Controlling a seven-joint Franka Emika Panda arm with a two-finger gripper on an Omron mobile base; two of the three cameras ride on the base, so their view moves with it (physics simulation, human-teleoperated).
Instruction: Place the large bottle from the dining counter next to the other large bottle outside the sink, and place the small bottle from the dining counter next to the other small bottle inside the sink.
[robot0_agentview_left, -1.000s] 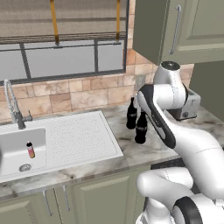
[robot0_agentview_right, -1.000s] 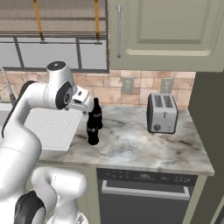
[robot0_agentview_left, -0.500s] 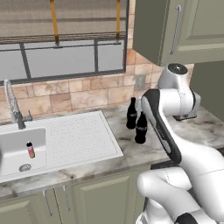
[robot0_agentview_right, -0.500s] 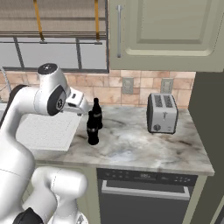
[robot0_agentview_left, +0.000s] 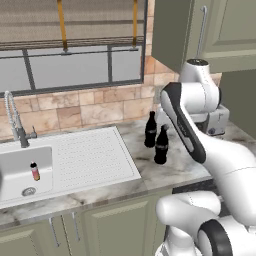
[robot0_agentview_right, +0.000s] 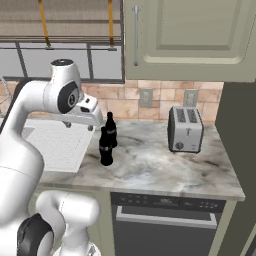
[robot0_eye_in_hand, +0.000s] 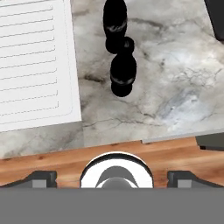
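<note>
Two tall black cola-style bottles with narrow necks (robot0_agentview_left: 161, 145) stand upright, just beside each other, on the grey-white marbled stone worktop (robot0_agentview_right: 165, 167), right of the pale ribbed draining board of the sink (robot0_agentview_left: 90, 160) and outside the basin. In the hand view both bottles (robot0_eye_in_hand: 123, 72) lie below the camera, long axes vertical, necks pointing up. The gripper (robot0_eye_in_hand: 116, 178) is raised above the worktop edge with its jaws spread wide and nothing between them. A small bottle with a red label (robot0_agentview_left: 34, 171) stands upright inside the pale rectangular basin (robot0_agentview_left: 20, 172), near the round drain. Judgement: the large-bottle placement appears complete; the step in hand is withdrawal. To do it well, the gripper should lift straight up and clear both necks before any sideways swing, since the arm's elbow (robot0_agentview_left: 182, 120) passes close to the pair and a brush would topple them.
</note>
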